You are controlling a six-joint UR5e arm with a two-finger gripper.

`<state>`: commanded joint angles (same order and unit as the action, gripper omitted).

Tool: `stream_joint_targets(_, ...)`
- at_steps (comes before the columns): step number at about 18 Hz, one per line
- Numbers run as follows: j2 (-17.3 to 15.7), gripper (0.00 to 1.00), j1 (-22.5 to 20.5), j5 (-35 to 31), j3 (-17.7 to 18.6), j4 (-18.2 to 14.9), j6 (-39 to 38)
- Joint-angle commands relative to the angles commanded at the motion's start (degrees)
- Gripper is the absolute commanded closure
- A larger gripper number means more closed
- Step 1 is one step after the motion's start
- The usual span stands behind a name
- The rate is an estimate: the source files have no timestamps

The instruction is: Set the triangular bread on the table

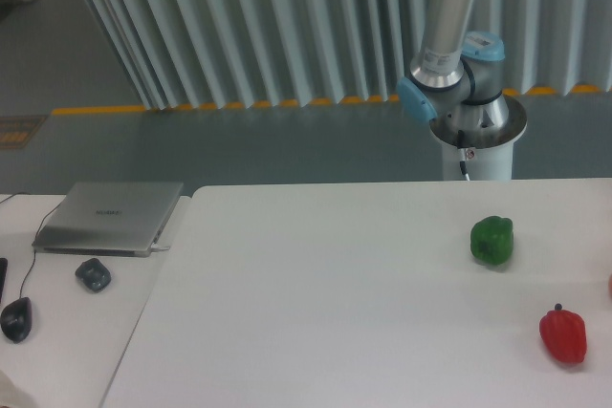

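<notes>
The white table fills the lower middle and right of the camera view. The triangular bread is not in view. Only the arm's base and lower links show behind the table's far edge, and the arm runs up out of the top of the frame. The gripper is out of view.
A green bell pepper sits on the table at the right. A red bell pepper lies nearer the front right edge. On the adjoining desk at the left are a closed laptop and two mice.
</notes>
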<state>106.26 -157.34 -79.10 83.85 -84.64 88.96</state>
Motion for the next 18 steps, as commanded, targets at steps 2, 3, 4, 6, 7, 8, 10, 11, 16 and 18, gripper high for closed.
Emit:
stream_joint_targets(2,-0.5,1.00,2.9,-0.9,2.8,-0.2,-0.6)
stream_joint_targets(3,-0.9,1.00,4.0,-1.3,3.2,0.2,-1.3)
stream_joint_targets(4,-0.7,1.00,4.9,-2.8,3.3,0.3,-2.2)
stream_joint_targets(6,-0.4,1.00,9.0,-6.4,4.3,0.9,-5.7)
stream_joint_targets(7,-0.4,1.00,9.9,-7.8,4.8,2.3,-7.5)
stream_joint_targets(8,-0.4,1.00,10.5,-8.5,5.6,4.7,-9.0)
stream_joint_targets(10,-0.5,1.00,11.3,-8.8,7.8,8.2,-10.0)
stream_joint_targets(11,-0.4,1.00,11.4,-8.9,7.8,8.8,-10.0)
stream_joint_targets(16,0.6,1.00,12.8,-9.6,8.2,10.9,-10.2)
stream_joint_targets(18,2.1,1.00,15.7,-15.5,8.8,11.0,-10.6)
